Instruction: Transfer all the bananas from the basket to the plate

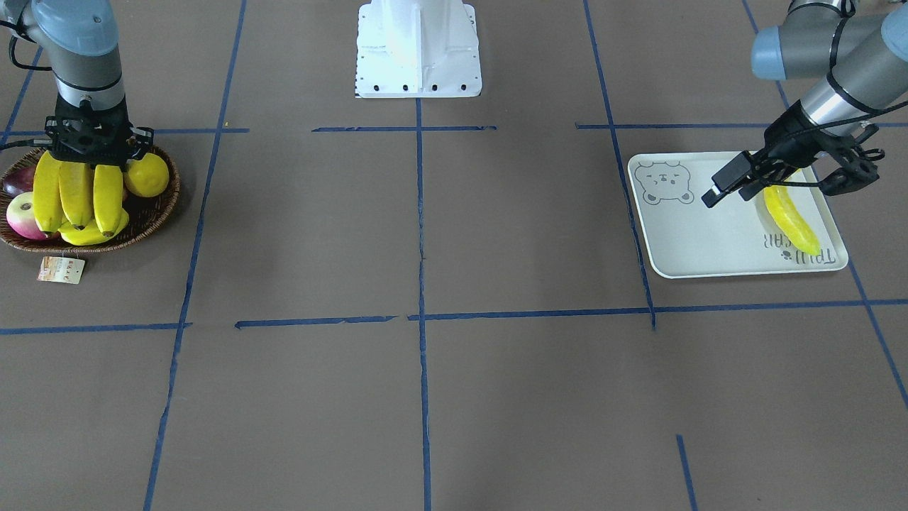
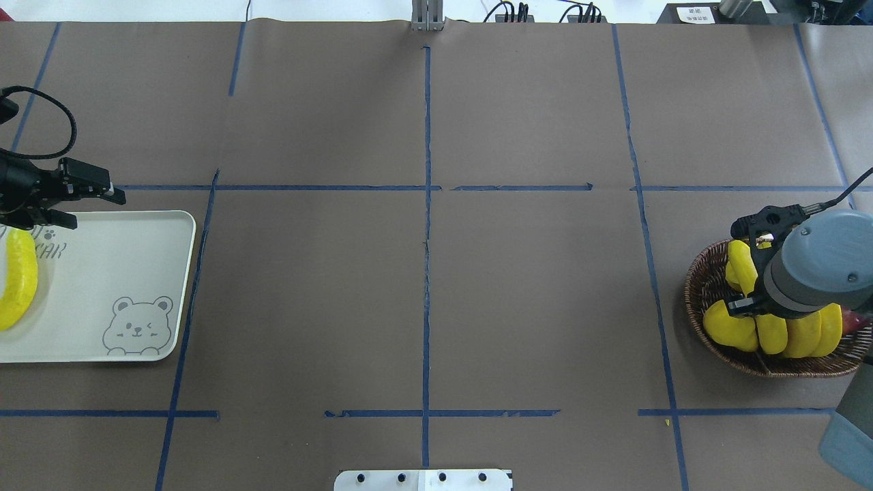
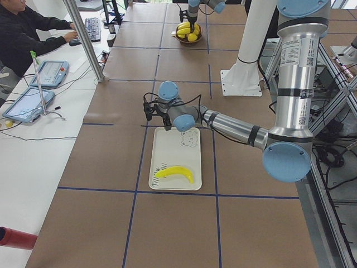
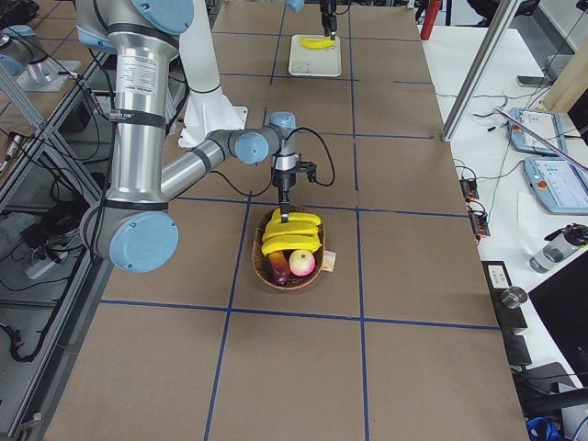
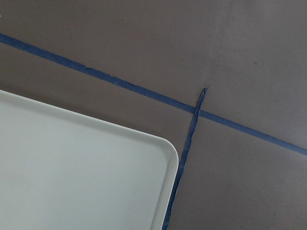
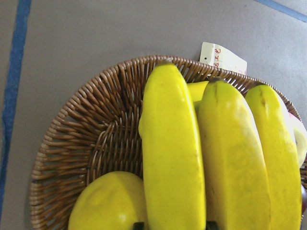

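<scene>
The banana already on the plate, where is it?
Overhead view, far left edge: the banana lies on the plate's left end by the lettering, just below the left gripper.

A brown paper-covered table [image 1: 425, 397] is crossed by blue tape lines [image 1: 420, 213]. Toward 10 o'clock sits an oval dark-brown woven wicker basket [image 1: 152, 213]. Three long bright-yellow bananas [image 1: 76, 195] lie side by side in it, their upper ends under the black right gripper [image 1: 92, 145], whose fingers are hidden. A round yellow fruit [image 1: 147, 175] lies at the basket's 1 o'clock and a red-and-green apple [image 1: 23, 215] at its 9 o'clock. Toward 2 o'clock, a flat rectangular off-white plate [image 1: 702, 238] with a grey bear drawing [image 1: 663, 183] holds a curved yellow banana [image 1: 793, 223] along its 3 o'clock side, beneath the left gripper [image 1: 793, 182], fingers spread.
</scene>
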Available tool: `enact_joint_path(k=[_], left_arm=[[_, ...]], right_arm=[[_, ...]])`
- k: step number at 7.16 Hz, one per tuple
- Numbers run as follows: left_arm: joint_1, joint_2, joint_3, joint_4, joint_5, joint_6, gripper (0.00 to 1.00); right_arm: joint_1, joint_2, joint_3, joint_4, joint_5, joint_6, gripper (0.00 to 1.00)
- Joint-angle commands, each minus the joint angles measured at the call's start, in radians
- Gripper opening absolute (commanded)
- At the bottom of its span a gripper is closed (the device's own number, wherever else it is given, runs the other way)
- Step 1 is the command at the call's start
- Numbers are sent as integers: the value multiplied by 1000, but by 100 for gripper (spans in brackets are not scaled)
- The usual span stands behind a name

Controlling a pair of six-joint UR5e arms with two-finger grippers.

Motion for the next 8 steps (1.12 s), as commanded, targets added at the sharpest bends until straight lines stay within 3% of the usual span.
enact_joint_path(k=[1,2,3,5,8], left_arm=[[0,0,0,0,0,0,99],[0,-1,0,0,0,0,99],[0,-1,0,0,0,0,99],[0,-1,0,0,0,0,99],[2,-24,2,3,-3,-3,99]], right_arm=[[21,0,2,1,14,1,18],[37,2,6,1,18,1,9],[95,9,20,1,87,-5,6],[196,23,43,6,231,-10,4],[310,145,55,15,510,-20,3]])
